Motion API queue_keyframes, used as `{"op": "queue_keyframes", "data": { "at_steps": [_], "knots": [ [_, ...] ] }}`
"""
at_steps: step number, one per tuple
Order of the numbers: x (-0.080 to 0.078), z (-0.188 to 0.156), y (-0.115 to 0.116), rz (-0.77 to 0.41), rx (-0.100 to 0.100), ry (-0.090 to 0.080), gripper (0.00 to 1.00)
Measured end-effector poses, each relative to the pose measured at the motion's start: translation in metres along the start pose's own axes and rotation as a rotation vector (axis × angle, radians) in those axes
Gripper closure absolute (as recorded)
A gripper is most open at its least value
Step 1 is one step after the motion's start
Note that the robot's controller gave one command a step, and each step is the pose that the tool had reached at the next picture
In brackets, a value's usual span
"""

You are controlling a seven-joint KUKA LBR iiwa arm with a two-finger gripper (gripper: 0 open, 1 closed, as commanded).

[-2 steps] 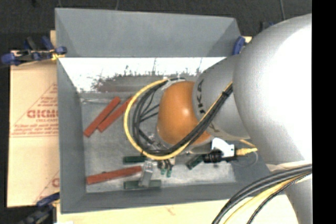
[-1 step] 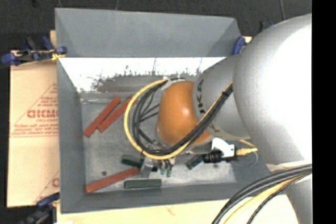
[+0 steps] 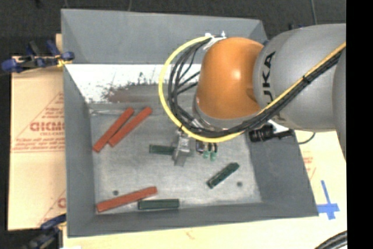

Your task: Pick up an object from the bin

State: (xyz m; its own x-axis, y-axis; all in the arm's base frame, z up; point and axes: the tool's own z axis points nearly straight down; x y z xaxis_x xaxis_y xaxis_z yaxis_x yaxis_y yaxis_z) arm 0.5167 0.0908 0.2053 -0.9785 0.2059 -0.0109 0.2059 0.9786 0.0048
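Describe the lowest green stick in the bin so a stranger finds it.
Look along the grey bin's lower wall. A red-brown stick lies there; the dark green stick sits just below its right end. The other two green sticks lie apart from any red one.

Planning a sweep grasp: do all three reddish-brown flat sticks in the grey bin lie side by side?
No, two reddish-brown flat sticks lie together at upper left; the third lies alone near the lower wall.

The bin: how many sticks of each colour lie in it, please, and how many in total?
Red-brown sticks: 3 (two side by side at upper left, one at lower left)
Dark green sticks: 3 (one at the centre, one to the right, one at the bottom)
Total: 6
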Motion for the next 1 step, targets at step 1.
{"op": "queue_keyframes", "data": {
  "at_steps": [1],
  "knots": [
    [0.0256, -0.0231, -0.0270, -0.251, 0.005, 0.009, 1.00]
  ]
}}
